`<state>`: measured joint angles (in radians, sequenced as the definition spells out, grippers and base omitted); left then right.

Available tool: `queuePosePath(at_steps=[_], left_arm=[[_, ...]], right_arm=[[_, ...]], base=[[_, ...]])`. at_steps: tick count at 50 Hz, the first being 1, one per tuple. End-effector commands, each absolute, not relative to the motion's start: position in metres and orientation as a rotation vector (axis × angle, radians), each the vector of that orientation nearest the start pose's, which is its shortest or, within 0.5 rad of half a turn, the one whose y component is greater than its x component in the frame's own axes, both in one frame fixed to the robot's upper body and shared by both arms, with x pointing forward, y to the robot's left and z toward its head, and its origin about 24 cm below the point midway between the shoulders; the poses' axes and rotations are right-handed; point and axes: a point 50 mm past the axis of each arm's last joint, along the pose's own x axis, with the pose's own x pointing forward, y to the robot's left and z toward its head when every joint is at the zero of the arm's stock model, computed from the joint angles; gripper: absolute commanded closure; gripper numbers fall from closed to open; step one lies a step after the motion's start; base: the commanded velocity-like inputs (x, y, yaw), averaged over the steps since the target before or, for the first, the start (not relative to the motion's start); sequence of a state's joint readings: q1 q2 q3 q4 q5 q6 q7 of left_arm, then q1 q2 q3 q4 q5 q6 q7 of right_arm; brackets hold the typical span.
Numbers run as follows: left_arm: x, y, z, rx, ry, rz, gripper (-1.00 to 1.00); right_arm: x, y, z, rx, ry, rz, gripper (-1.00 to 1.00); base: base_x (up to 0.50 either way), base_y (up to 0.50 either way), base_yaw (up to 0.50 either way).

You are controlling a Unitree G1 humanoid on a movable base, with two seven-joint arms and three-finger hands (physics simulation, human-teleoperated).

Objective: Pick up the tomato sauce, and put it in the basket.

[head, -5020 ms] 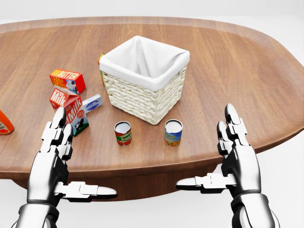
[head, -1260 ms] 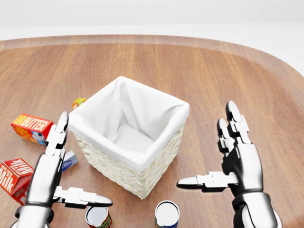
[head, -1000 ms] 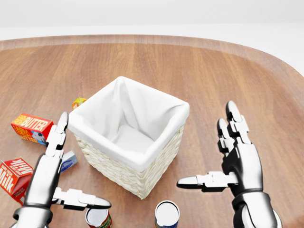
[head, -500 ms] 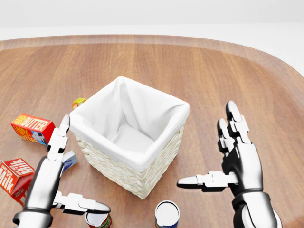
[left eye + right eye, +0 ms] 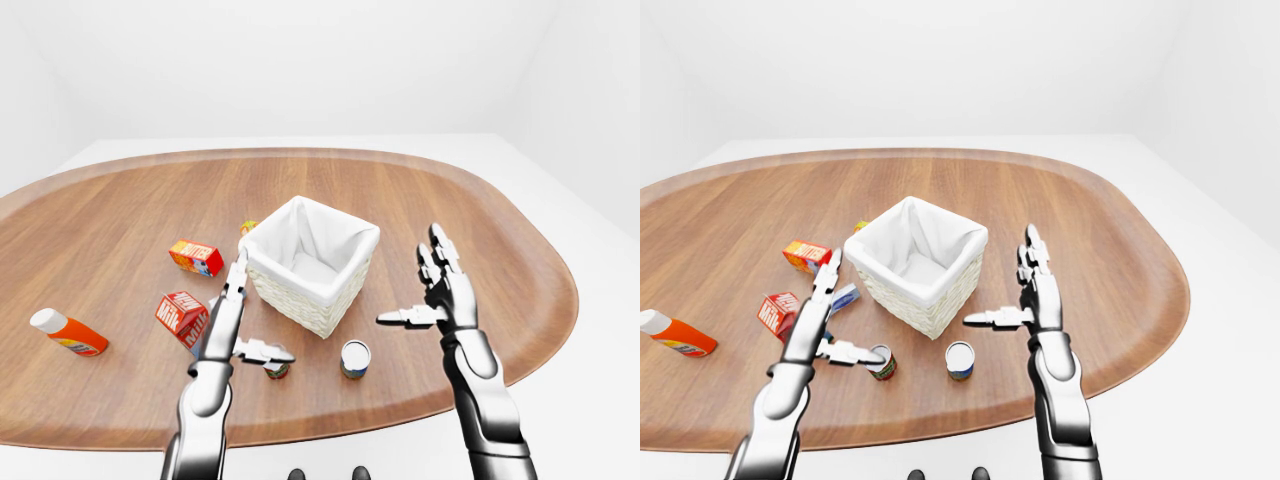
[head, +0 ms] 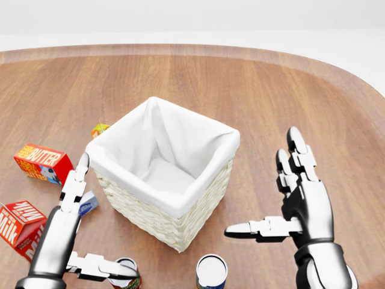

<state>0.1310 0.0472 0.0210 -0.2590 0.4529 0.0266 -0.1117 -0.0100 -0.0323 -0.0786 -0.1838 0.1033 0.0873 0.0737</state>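
Left robot hand [image 6: 75,241] lower than half second ago; thumb now across top of tomato sauce can [image 5: 880,362], was just above it. Judged: descent toward grasp, not yet closed. Fingers spread wide, straight, pointing toward worktop's [image 5: 480,200] far edge, palm facing right. Sauce upright near worktop's near edge, between milk carton [image 5: 182,314] and second can [image 5: 353,358]. Basket [image 6: 162,174] mid-worktop, empty. Right robot hand [image 6: 298,208] unchanged: raised, spread wide, empty.

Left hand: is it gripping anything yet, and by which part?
Nothing is held. The left hand is open, its thumb over the small red-labelled tomato sauce can; the right hand is open and empty.
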Motion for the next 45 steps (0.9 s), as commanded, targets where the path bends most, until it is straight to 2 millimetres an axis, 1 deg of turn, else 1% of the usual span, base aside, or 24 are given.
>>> queuePosePath(at_steps=[1, 13, 16, 19, 22, 24, 25, 28, 29, 32, 35, 36, 39, 42, 45], left_arm=[[0.226, 0.166, 0.064, 0.532, -0.064, -0.027, -1.0], [0.227, 0.168, 0.065, 0.558, -0.069, -0.02, -1.0], [0.227, 0.167, 0.063, 0.575, -0.068, -0.027, -1.0], [0.226, 0.166, 0.055, 0.589, -0.067, -0.035, -1.0], [0.226, 0.166, 0.055, 0.598, -0.067, -0.039, -1.0], [0.226, 0.165, 0.058, 0.6, -0.066, -0.041, -1.0], [0.226, 0.165, 0.055, 0.602, -0.066, -0.042, -1.0], [0.225, 0.165, 0.052, 0.607, -0.066, -0.045, -1.0], [0.225, 0.164, 0.056, 0.61, -0.066, -0.045, -1.0], [0.224, 0.164, 0.054, 0.615, -0.067, -0.048, -1.0], [0.224, 0.164, 0.059, 0.616, -0.068, -0.046, -1.0], [0.225, 0.164, 0.054, 0.618, -0.068, -0.045, -1.0], [0.225, 0.165, 0.052, 0.622, -0.068, -0.043, -1.0], [0.224, 0.164, 0.055, 0.627, -0.07, -0.045, -1.0], [0.224, 0.164, 0.054, 0.626, -0.067, -0.048, -1.0]], right_arm=[[0.253, -0.168, 0.08, 0.062, -0.115, 0.014, -1.0], [0.254, -0.168, 0.079, 0.061, -0.112, 0.013, -1.0], [0.254, -0.168, 0.078, 0.062, -0.106, 0.013, -1.0], [0.255, -0.168, 0.078, 0.062, -0.105, 0.012, -1.0], [0.255, -0.169, 0.079, 0.062, -0.109, 0.012, -1.0], [0.255, -0.169, 0.078, 0.062, -0.108, 0.011, -1.0], [0.255, -0.169, 0.08, 0.062, -0.114, 0.01, -1.0], [0.255, -0.169, 0.08, 0.062, -0.113, 0.009, -1.0], [0.255, -0.169, 0.08, 0.062, -0.114, 0.009, -1.0], [0.256, -0.169, 0.079, 0.061, -0.108, 0.009, -1.0], [0.255, -0.169, 0.078, 0.061, -0.107, 0.009, -1.0], [0.255, -0.169, 0.078, 0.061, -0.105, 0.009, -1.0], [0.256, -0.169, 0.076, 0.061, -0.099, 0.009, -1.0], [0.256, -0.169, 0.075, 0.06, -0.091, 0.009, -1.0], [0.256, -0.169, 0.074, 0.059, -0.088, 0.008, -1.0]], base=[[0.0, 0.0, 0.0], [0.0, 0.0, 0.0], [0.0, 0.0, 0.0], [0.0, 0.0, 0.0], [0.0, 0.0, 0.0], [0.0, 0.0, 0.0], [0.0, 0.0, 0.0], [0.0, 0.0, 0.0], [0.0, 0.0, 0.0], [0.0, 0.0, 0.0], [0.0, 0.0, 0.0], [0.0, 0.0, 0.0], [0.0, 0.0, 0.0], [0.0, 0.0, 0.0], [0.0, 0.0, 0.0]])
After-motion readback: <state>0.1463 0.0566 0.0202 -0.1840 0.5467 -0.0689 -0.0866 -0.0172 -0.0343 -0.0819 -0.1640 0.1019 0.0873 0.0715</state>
